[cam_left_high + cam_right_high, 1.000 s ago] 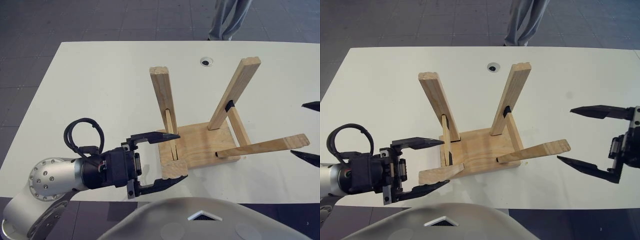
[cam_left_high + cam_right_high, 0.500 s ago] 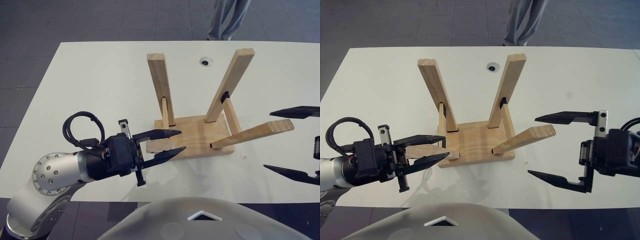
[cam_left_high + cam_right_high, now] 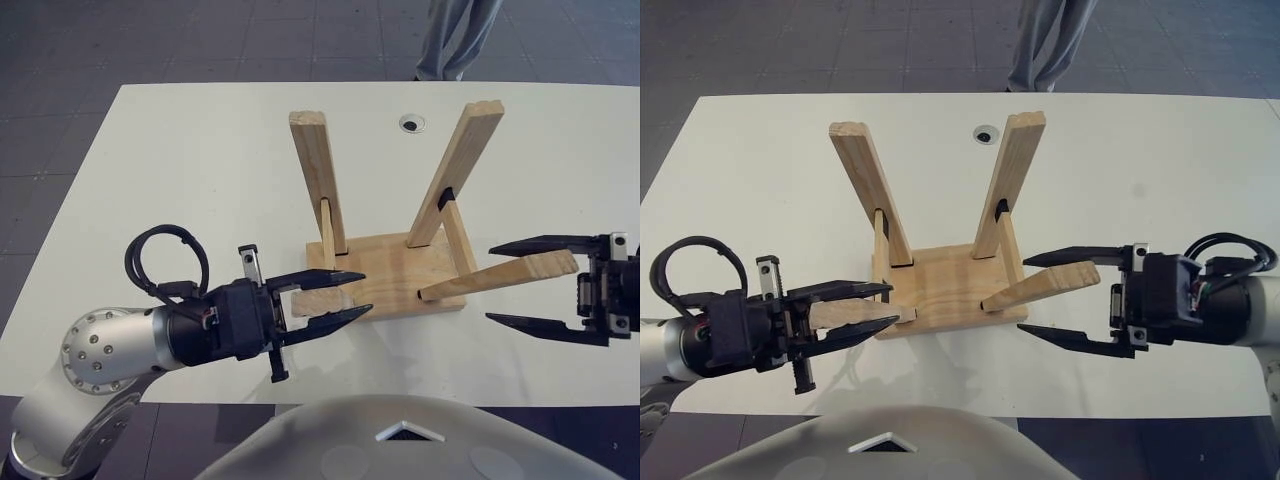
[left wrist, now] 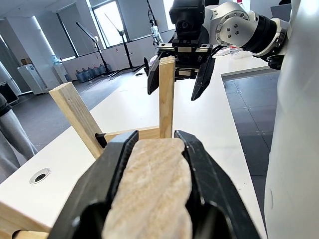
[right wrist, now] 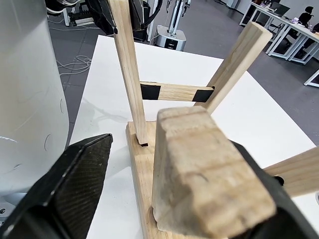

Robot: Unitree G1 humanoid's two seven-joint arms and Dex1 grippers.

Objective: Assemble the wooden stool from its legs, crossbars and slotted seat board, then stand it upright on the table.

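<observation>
Left gripper [image 3: 890,306]: fingers pressed onto the end of the near-left leg [image 3: 845,313], pinching it well above the table [image 3: 760,180].
- Right gripper [image 3: 1023,296]: fingers spread, straddling the free end of the near-right leg [image 3: 1065,277]. One finger is clearly off the wood, so there is no grip yet.
- Both near legs run inward to the seat board [image 3: 950,280], which lies flat on the table. They stand up steeply.
- The far-left leg [image 3: 870,190] and far-right leg [image 3: 1008,180] stand steeply from the board. A crossbar [image 5: 174,92] spans between two legs.

Step, as I read it: the stool is built but inverted, with the near legs pointing up. Next, the right gripper must close on its leg. Both arms then have to work evenly to turn the stool over, or a joint may pull out.
</observation>
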